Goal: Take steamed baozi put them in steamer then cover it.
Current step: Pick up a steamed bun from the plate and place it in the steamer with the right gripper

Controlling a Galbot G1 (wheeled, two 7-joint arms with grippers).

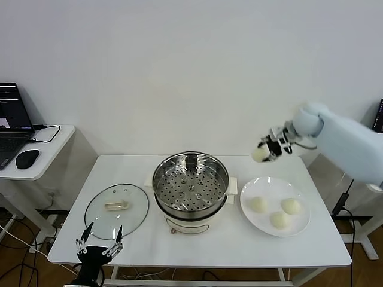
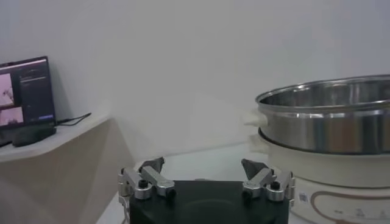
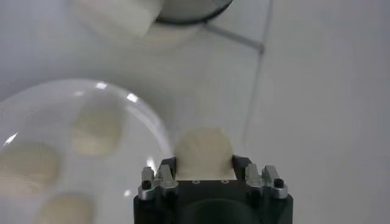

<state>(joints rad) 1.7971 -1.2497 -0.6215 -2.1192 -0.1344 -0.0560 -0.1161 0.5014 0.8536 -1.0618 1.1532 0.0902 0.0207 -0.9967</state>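
Your right hand is up in the air pinching one baozi between its fingers, lifted clear of the worktop. The other three buns sit on the white plate below and a bit toward you from that hand. The steamer is off to the hand's left and lower, tray bare, nothing in it yet. The cover lies flat on the worktop on the far side of the steamer from that hand.

So you're mid-carry. My take: keep the height until the bun is over the middle of the perforated tray, then come straight down and let go low, so it doesn't roll against the steel wall. Don't squeeze harder; dough like that probably dents. Drop this first one near the far edge of the tray so the next three have room.

Your left hand is parked at the near edge of the worktop, just beside the cover, fingers spread wide and holding nothing.

Writing: there's a small label and some markings on the steamer's cream base in the left wrist view, but I can't read them. The laptop screen text is unreadable too.
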